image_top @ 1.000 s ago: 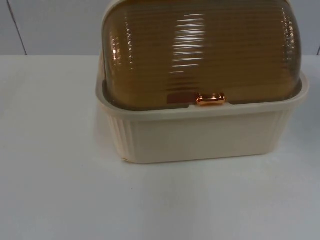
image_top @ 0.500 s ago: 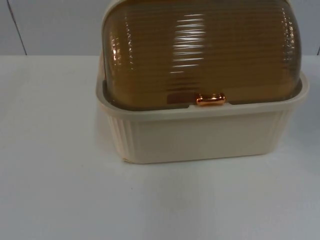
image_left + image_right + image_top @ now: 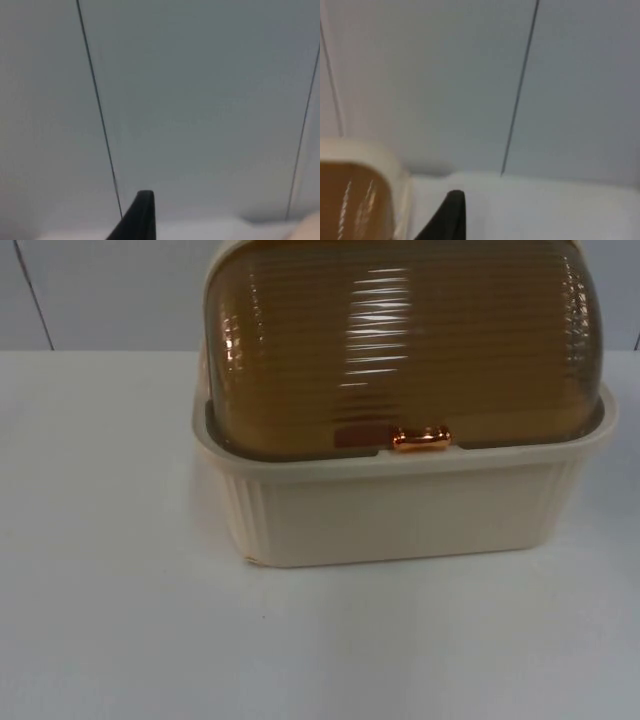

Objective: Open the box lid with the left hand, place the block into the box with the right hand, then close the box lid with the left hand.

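A cream ribbed box (image 3: pixel 400 510) stands at the middle of the table in the top view. Its amber ribbed dome lid (image 3: pixel 400 340) is down on the rim, with a small gold handle (image 3: pixel 421 438) at the front edge. A dull red shape (image 3: pixel 357 436) shows through the lid just left of the handle; I cannot tell whether it is the block. My left gripper (image 3: pixel 139 215) is held up off the table, pointing at the grey partition wall. My right gripper (image 3: pixel 447 215) also points at the wall, with a corner of the box (image 3: pixel 380 165) and its lid (image 3: pixel 350 205) beside it.
White table top (image 3: pixel 120 620) stretches in front of the box and to its left. The grey partition wall (image 3: pixel 110 290) with a dark seam closes the table's far side, just behind the box.
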Controlling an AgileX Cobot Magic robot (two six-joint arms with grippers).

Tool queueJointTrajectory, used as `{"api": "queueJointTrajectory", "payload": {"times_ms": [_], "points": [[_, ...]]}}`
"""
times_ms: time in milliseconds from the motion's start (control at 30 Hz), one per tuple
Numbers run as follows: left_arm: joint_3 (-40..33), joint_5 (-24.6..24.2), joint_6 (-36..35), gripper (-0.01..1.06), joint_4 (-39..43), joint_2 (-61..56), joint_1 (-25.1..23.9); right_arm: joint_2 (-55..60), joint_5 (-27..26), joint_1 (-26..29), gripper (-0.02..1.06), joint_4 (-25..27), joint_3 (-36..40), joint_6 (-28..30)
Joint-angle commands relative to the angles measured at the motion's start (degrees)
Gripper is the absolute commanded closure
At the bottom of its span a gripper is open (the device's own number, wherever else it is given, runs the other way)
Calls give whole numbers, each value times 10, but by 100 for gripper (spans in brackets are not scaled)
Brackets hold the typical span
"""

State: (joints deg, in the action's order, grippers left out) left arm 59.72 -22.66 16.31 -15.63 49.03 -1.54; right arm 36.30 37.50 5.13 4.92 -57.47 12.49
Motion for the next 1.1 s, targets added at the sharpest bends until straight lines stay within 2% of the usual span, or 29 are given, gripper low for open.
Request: {"api": "queueJointTrajectory", "payload": {"times_ms": [0, 67, 167, 267, 400, 433, 633, 667, 800, 833, 867, 900, 1067], "points": [[0, 10, -1, 0, 5, -42, 4, -47, -42, 3, 0, -36, -1, -3], [0, 7, -1, 0, 13, -94, 4, -88, -70, 3, 0, -57, -1, -14], [0, -9, -1, 0, 19, -134, 4, -117, -65, 3, 0, -65, -4, -25], [1, -49, -12, 0, 18, -196, 4, -149, -12, -3, 0, -43, -42, -63], [15, -79, -30, 0, 42, -285, 2, -164, 61, -26, 0, -55, -146, -56], [15, -79, -30, 0, 42, -285, 2, -164, 61, -26, 0, -55, -146, -56], [138, -214, -94, 0, 104, -335, 2, -169, 157, -32, 0, -56, -283, -42], [138, -214, -94, 0, 104, -335, 2, -169, 157, -32, 0, -56, -283, -42], [205, -272, -95, 0, 105, -355, 2, -216, 231, -32, 0, -38, -292, -33], [220, -292, -95, 0, 108, -364, 2, -231, 245, -32, 0, -30, -292, -32], [220, -292, -95, 0, 108, -364, 2, -231, 245, -32, 0, -30, -292, -32], [239, -321, -97, 0, 112, -376, 2, -259, 256, -32, 0, -19, -292, -33], [273, -348, -111, 0, 99, -411, -1, -309, 294, -30, 0, 27, -294, -35]]}}
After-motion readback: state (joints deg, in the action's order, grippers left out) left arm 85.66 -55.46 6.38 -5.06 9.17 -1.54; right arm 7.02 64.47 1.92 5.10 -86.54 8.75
